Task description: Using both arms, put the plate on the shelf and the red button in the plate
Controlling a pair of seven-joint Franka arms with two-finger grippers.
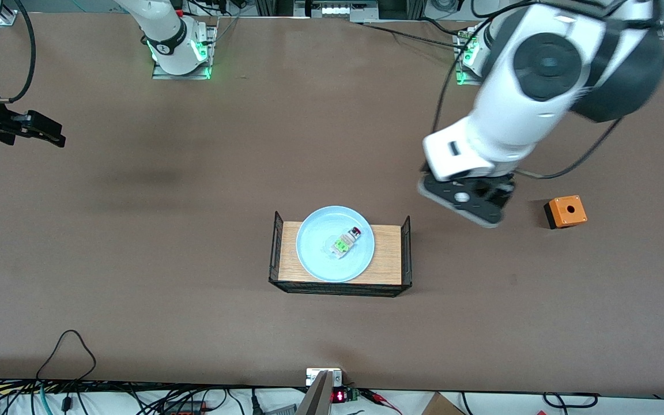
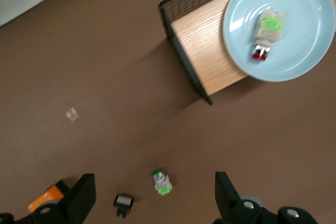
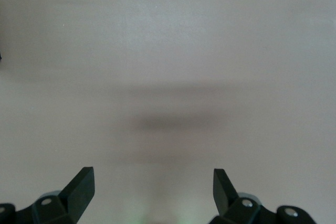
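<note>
Resting on stand: round, shallow, pale blue plate, seated on a low wooden stand with black mesh ends, mid-table.
Red button: small whitish switch with green block and red end; lies in the plate, just off centre toward 1 o'clock.
Left gripper: fingers spread wide, empty; hangs over the table at 2 o'clock from the plate, above a green-ended switch and a small black part, near an orange box.
Right gripper: agape, empty; waits at 10 o'clock, at the right arm's end.
Risk: may clip the stand or plate rim in passing and slide the button off; may knock the loose switch below.
</note>
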